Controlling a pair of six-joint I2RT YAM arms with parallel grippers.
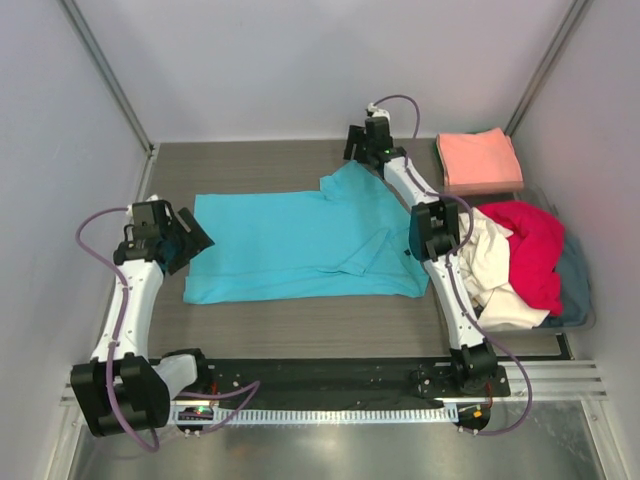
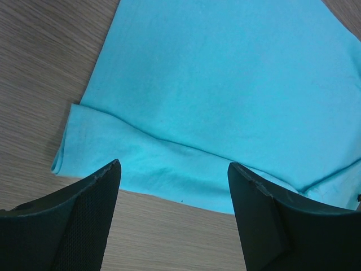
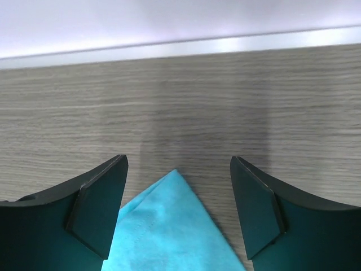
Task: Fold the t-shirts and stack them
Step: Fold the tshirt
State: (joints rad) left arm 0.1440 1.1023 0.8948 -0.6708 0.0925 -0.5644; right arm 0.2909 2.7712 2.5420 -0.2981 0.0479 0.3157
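A turquoise t-shirt (image 1: 300,245) lies spread flat in the middle of the table, one sleeve pointing to the far side. My left gripper (image 1: 197,238) hovers open at the shirt's left edge. In the left wrist view the folded hem of the shirt (image 2: 225,84) lies just beyond the gripper (image 2: 174,166), with nothing between the fingers. My right gripper (image 1: 358,150) is open over the far sleeve tip. In the right wrist view the pointed turquoise corner (image 3: 169,226) sits between the spread fingers of that gripper (image 3: 178,160); they do not touch it.
A folded salmon-pink t-shirt (image 1: 478,160) lies at the far right. Nearer, a heap of red (image 1: 535,250), cream (image 1: 490,275) and grey-blue (image 1: 577,285) t-shirts fills the right side. Walls close in the table on the left, back and right.
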